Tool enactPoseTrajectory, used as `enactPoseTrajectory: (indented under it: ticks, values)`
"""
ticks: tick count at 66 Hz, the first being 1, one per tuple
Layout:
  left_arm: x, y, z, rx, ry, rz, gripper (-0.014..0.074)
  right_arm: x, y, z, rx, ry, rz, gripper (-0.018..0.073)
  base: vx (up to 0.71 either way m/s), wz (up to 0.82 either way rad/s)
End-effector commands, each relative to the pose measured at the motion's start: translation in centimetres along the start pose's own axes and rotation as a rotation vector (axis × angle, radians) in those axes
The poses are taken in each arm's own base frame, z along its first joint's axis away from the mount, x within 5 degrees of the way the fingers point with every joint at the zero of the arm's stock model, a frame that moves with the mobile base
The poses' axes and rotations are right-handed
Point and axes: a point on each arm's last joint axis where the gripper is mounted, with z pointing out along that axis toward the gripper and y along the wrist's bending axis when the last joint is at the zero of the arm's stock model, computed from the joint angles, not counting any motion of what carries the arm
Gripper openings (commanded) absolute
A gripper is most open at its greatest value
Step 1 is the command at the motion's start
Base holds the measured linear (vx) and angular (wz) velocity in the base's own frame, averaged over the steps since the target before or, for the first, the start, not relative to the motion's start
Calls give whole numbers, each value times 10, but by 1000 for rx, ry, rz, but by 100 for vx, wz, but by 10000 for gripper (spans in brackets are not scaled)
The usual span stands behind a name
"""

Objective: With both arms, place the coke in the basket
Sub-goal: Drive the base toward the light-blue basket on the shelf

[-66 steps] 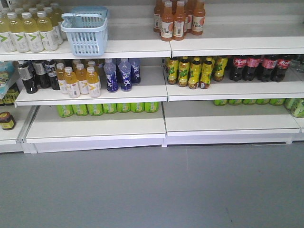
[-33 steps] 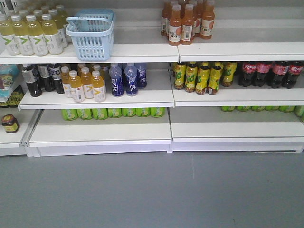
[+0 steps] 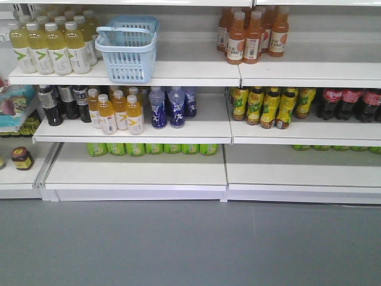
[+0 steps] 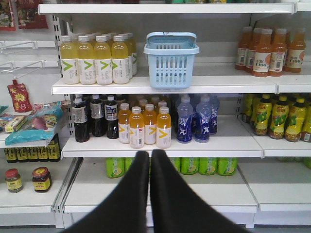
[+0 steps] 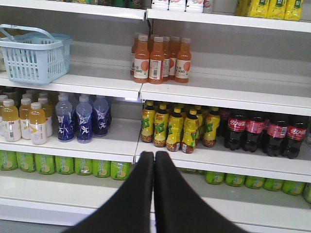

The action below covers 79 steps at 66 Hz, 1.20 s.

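Note:
The light blue basket stands on the shelf below the top one in view, left of centre; it also shows in the left wrist view and at the far left of the right wrist view. No red coke can shows in any view; only dark cola bottles with red labels stand on the middle shelf at right. My left gripper is shut and empty, well short of the shelves. My right gripper is shut and empty, facing the yellow-green bottles.
Yellow drink bottles stand left of the basket, orange bottles to its right. The middle shelf holds dark, orange, blue and yellow-green bottles. Green cans line the back of the lowest shelf. Grey floor lies in front.
The front view has shifted left and slightly up: shelves and basket have moved right and down in the picture. Nothing on the shelves has moved.

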Motion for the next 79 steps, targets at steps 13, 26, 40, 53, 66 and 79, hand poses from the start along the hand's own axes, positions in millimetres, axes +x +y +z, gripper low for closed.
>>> enactPoseTrajectory:
  ticks: [13,26,40,53,66,79]
  values:
    - [-8,-1,-2,17,-89,-13,-6,-4,0,-1,1,-82,-14,-9,12,3]
    - [-8,-1,-2,17,-89,-13,-6,-4,0,-1,1,-82,-14,-9,11,1]
    - [-8,-1,-2,17,-89,-12,-6,-4,0,-1,1,-82,-14,-9,9,2]
    - [-8,-1,-2,17,-89,-12,-6,-4,0,-1,1,-82,-14,-9,8,1]
    - [-8,-1,-2,17,-89,-12,-6,-4,0,-1,1,-82,-14,-9,7,0]
    - [-8,-1,-2,17,-89,-12,-6,-4,0,-1,1,-82,-14,-9,7,-1]
